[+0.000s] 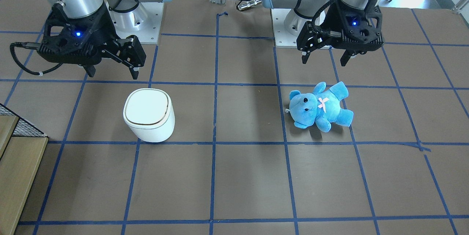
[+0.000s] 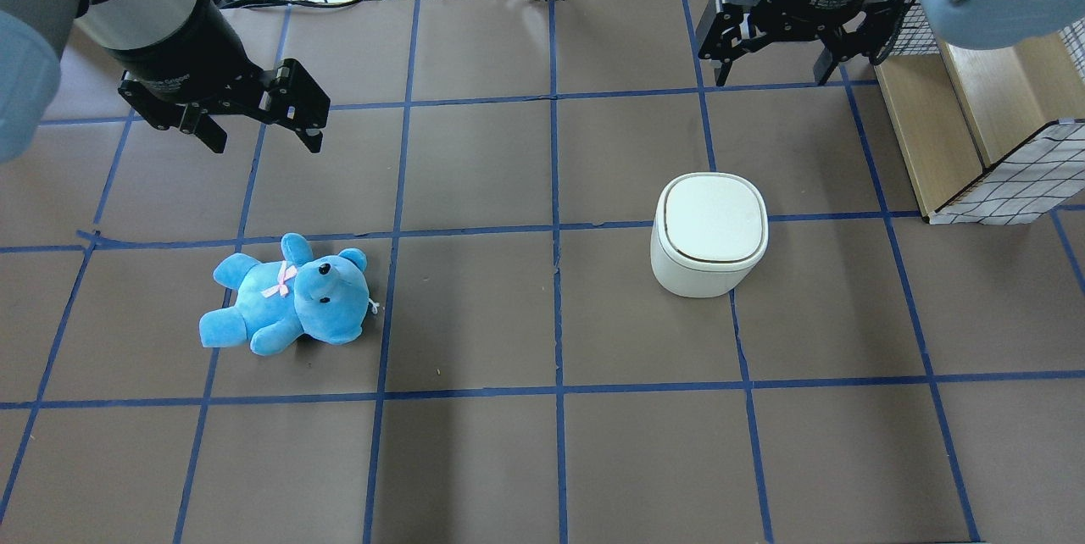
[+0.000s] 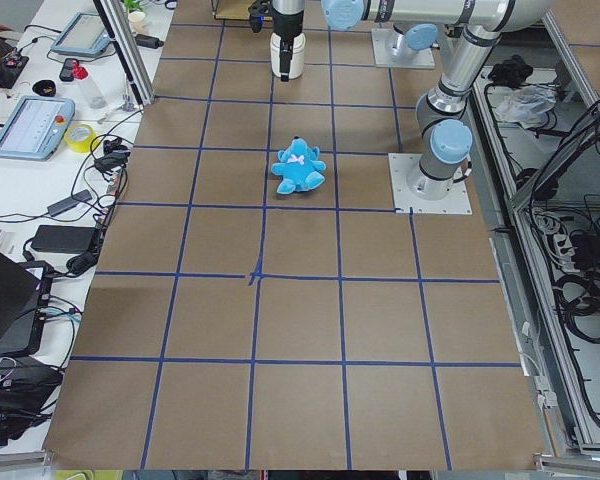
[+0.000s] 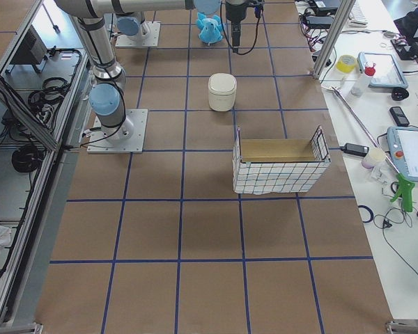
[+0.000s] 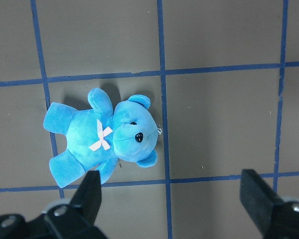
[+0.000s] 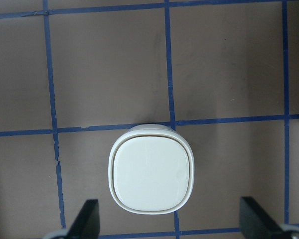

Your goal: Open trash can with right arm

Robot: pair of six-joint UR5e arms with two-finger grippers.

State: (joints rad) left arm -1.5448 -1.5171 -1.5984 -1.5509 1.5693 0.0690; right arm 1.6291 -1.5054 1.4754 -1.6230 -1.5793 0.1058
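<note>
The white trash can (image 1: 148,116) stands upright on the brown table with its flat lid closed; it also shows in the overhead view (image 2: 710,230) and fills the lower middle of the right wrist view (image 6: 152,174). My right gripper (image 1: 113,73), with the thin cable loop, hovers open and empty above the table on the robot side of the can, not touching it; overhead it shows near the top right (image 2: 773,76). My left gripper (image 1: 324,61) is open and empty, hovering on the robot side of a blue teddy bear (image 1: 318,105).
The teddy bear (image 2: 288,294) lies on its back on the left half of the table. A wire-mesh basket with a wooden box (image 2: 975,129) stands at the table's right edge, close to the right arm. Cables and tools lie beyond the far edge.
</note>
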